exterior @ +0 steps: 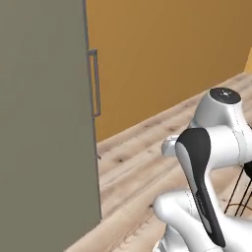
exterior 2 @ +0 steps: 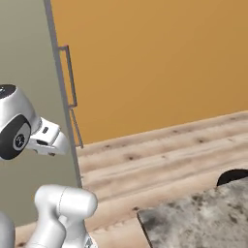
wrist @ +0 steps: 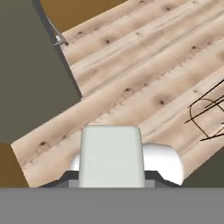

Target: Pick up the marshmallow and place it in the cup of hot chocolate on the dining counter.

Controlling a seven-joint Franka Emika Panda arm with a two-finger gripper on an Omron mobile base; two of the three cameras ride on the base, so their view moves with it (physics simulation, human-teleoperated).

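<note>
The marshmallow is in my gripper, and the yellow cup of hot chocolate is out of view. A corner of the dining counter (exterior 2: 198, 220), with its grey-brown speckled stone top, reaches into the lower right of the right base view. My arm is folded up close over the base. The white hand of my gripper (exterior 2: 54, 141) juts from the wrist at the left, well short of the counter, and its fingers are hidden. The hand view looks down on pale wood floor.
A tall grey cabinet (exterior: 44, 123) with a long bar handle (exterior: 94, 83) stands close on the left. An orange wall (exterior 2: 155, 63) lies behind it. A black stool seat (exterior 2: 233, 176) sits by the counter, and its thin legs (exterior: 241, 194) stand on the plank floor (wrist: 140, 65).
</note>
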